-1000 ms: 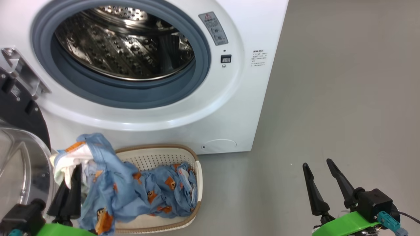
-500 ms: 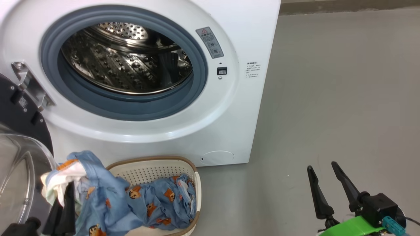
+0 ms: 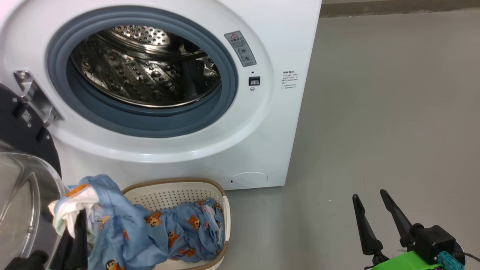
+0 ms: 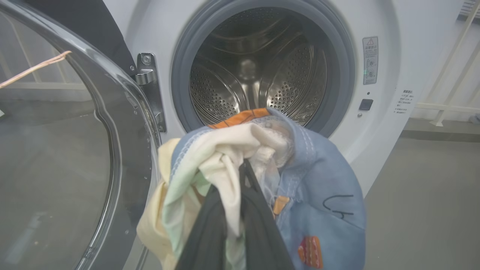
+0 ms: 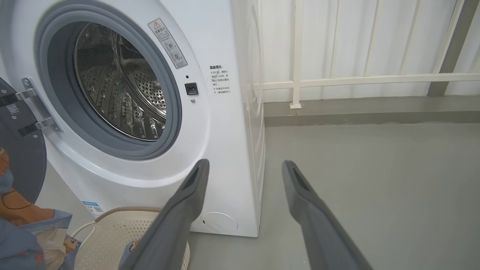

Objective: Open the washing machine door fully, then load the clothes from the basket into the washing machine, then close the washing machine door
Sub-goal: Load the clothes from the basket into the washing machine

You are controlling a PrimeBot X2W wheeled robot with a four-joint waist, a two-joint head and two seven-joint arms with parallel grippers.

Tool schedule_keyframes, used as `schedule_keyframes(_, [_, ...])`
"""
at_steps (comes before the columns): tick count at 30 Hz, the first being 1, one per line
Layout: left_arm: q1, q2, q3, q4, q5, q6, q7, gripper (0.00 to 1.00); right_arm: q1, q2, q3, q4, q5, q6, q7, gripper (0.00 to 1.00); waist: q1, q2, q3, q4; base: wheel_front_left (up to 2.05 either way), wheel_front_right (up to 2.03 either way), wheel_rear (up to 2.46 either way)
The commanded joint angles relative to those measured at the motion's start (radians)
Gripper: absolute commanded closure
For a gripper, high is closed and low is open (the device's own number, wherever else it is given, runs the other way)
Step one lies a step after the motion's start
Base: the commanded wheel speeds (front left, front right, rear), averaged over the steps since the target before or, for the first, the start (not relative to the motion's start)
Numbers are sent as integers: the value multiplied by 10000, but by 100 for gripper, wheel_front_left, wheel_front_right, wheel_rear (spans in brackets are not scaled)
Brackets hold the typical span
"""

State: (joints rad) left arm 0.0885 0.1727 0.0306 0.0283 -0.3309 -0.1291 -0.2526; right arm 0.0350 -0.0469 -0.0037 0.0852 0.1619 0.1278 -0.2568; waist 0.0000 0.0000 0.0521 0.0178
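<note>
While the left tool (image 4: 243,168) pinches a bunch of the clothes (image 3: 127,228) between its two dark fingers, lifted at the left end of the basket (image 3: 176,192), the right tool (image 3: 368,194) hangs well apart over the bare grey floor (image 3: 393,112) with its two fingers spread and nothing between them. Light blue fabric with orange cartoon prints drapes from the pinch down into the basket, where the rest of it lies heaped; whether it is one piece or several I cannot tell. White, cream and pale green cloth is bunched with it at the grip. The one basket stands on the floor just in front of the one washing machine (image 3: 262,150), below the drum mouth and near the round service flap (image 3: 248,179). The washing machine door (image 3: 22,135) is swung out to the left on its one metal hinge (image 3: 33,97), and its clear glass bowl (image 3: 18,198) bulges just beside the lifted bundle. Ahead of the bundle the steel drum (image 3: 142,67) stands open inside the grey gasket (image 3: 150,120); from the left wrist the lifted cloth covers the lower edge of that opening. The machine's front carries one warning label (image 3: 240,48), one small dark latch socket (image 3: 254,80) and, low by the basket, one blue sticker (image 5: 92,208). A white railing (image 5: 356,79) runs along the wall to the machine's right.
</note>
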Motion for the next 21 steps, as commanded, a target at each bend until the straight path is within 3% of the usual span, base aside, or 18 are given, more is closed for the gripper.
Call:
schedule_keyframes(1, [-205,129,428,-298,-41,-15,-91,100,-102,-33,277,-264,103,29,-49,0,0,0,60,-1,0,0,0])
schedule_keyframes(21, [-1614,616,22,82,-574,-15,-91,100,-436,-33,547,-329,247,29,-49,0,0,0,988,-534,0,0,0])
